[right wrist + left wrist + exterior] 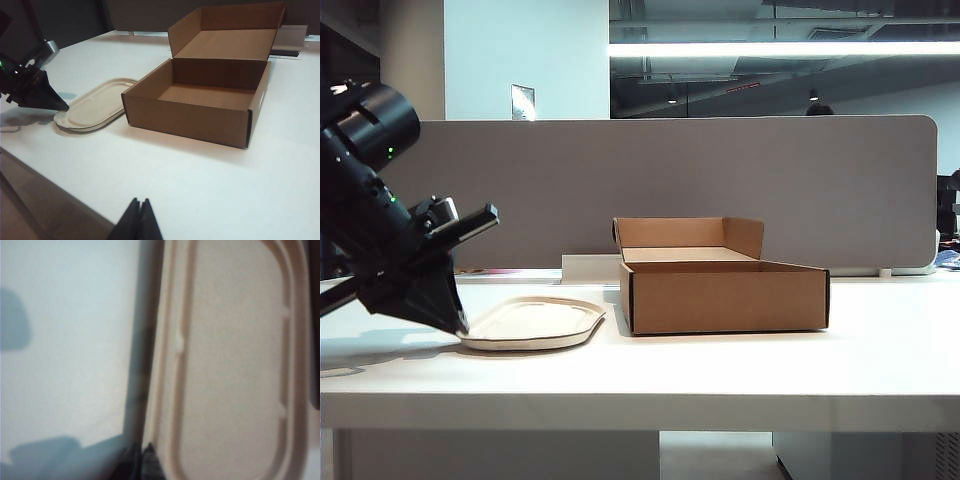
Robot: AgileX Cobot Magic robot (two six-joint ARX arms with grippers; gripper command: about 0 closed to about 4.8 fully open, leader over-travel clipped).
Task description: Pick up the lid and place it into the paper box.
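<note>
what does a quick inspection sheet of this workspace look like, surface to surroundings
surface: white table, bare apart from the job's things
job's things: flat off-white moulded-fibre lid lies on the table beside the low brown cardboard box; box open, inside bare, flaps upright at the far edge
clutter: nothing seen
grippers: left gripper shut on the lid's outer rim, lid not lifted; right gripper shut, holds nothing, away from the box
cables: nothing seen
surroundings: grey partition screen behind the table, dim office beyond
</note>
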